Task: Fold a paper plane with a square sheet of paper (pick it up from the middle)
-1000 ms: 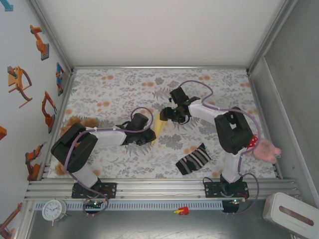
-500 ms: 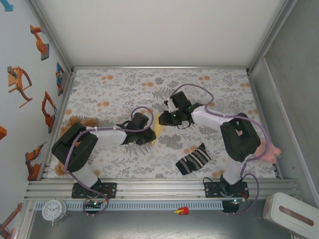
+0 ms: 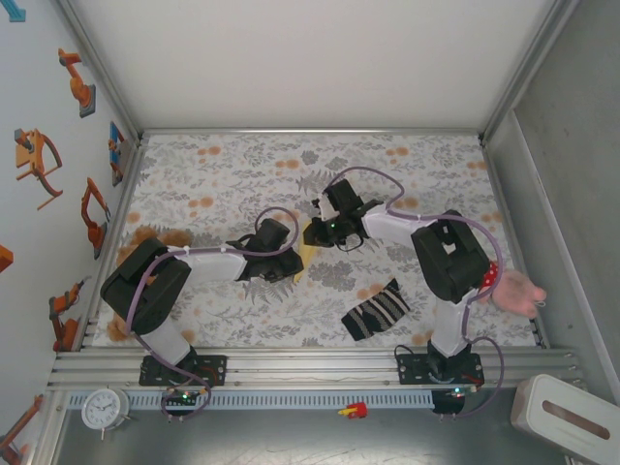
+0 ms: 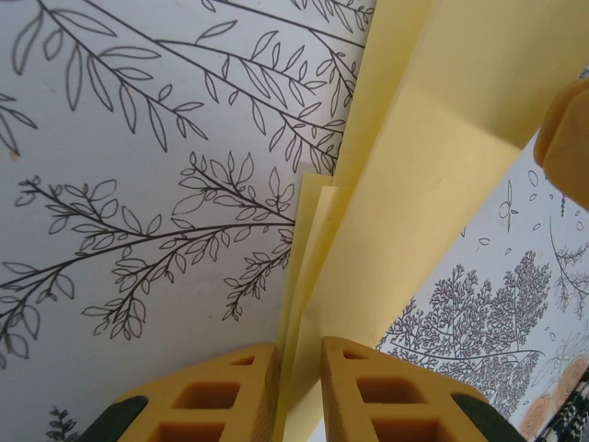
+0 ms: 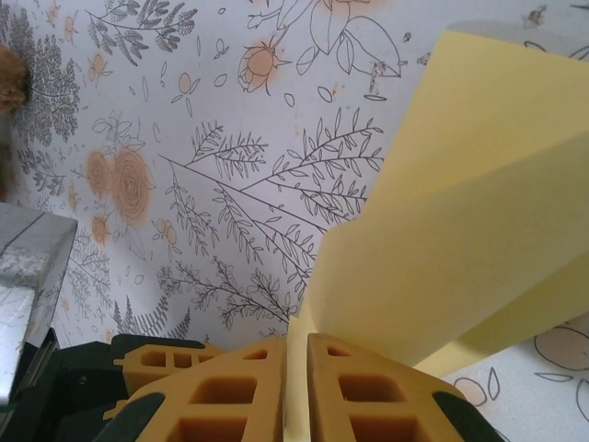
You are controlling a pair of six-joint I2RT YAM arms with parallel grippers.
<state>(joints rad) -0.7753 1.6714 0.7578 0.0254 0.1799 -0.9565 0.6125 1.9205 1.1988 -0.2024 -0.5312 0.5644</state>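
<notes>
**A:** Your right gripper [image 3: 312,232] has swung in and closed since a second ago. It's now pinched on the far end of the folded yellow sheet [image 3: 305,254], up-left of the striped sock [image 3: 376,310]. Your left gripper [image 3: 291,263] is clamped on the near end.

**B:** I'd guess that paper's featherlight, floppy and easy to tear. Grip the layered crease and don't tug the ends apart. The floral cloth [image 3: 213,174] looks flat, with open room beyond the sock.
</notes>
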